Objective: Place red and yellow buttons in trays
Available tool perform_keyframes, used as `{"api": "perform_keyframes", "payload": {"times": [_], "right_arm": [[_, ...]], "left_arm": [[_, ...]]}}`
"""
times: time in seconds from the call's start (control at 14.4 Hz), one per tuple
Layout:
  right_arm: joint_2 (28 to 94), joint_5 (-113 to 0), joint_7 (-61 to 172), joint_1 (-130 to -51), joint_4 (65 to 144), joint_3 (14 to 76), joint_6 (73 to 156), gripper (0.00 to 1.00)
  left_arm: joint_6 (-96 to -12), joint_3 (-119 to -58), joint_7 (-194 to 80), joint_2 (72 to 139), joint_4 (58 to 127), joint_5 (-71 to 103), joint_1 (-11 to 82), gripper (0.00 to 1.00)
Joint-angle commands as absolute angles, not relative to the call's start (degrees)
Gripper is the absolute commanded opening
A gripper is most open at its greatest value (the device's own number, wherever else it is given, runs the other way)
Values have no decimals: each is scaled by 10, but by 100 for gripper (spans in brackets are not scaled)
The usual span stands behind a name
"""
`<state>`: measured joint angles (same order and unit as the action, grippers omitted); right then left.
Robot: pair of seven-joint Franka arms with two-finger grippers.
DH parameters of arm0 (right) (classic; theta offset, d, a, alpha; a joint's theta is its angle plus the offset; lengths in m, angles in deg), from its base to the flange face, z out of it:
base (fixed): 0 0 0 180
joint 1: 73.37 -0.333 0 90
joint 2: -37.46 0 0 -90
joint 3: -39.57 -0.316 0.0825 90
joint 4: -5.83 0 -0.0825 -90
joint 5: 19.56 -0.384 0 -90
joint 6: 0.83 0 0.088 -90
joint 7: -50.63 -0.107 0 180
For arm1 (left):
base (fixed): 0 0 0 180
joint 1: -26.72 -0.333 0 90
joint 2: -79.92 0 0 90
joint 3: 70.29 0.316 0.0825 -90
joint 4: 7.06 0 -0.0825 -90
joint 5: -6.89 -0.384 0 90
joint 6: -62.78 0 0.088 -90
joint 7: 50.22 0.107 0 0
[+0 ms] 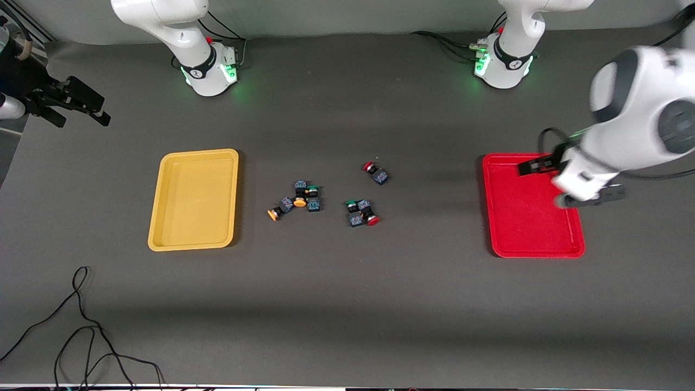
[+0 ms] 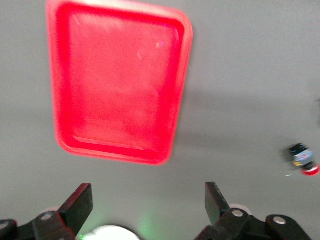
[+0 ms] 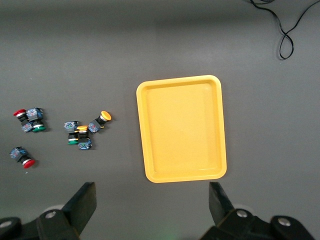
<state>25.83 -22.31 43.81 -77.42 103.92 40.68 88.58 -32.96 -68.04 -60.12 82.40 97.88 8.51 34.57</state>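
Both trays lie empty, the yellow tray (image 1: 194, 200) at nine o'clock and the red tray (image 1: 532, 209) at three o'clock of the red and yellow buttons (image 1: 326, 198) clustered mid-worktop (image 1: 347, 304), so the wide-open, empty left gripper (image 1: 570, 182) over the red tray would have to move sideways to reach the lone red-capped button (image 1: 374, 172), while the right gripper (image 3: 152, 205), equally open and empty, waits high above the yellow tray's end.

Two green-capped switches (image 1: 313, 189) (image 1: 351, 205) lie mid-desk (image 1: 347, 304) among the clusters. A black cable (image 1: 81, 326) loops on the desk's near edge, toward the right arm's end.
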Motion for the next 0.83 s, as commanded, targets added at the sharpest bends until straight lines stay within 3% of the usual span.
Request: {"api": "perform_keyframes", "payload": {"times": [0.0,0.14,0.35,0.76], "right_arm": [[269,-192,462,-776,1028,405,876,100],[291,-188,450,-781,1029,402,876,100],[352,-193,325,-781,1049,323,933,100],[488,-187,42,-788,1180,208,1186,100]], "left_arm": [[-350,-672,-525,757,1002,53,325,100],[-346,-707,-510,736,995,34,294,100],[-334,-705,-511,732,980,19,297,100],[-303,-708,-570,741,974,23,341,100]]}}
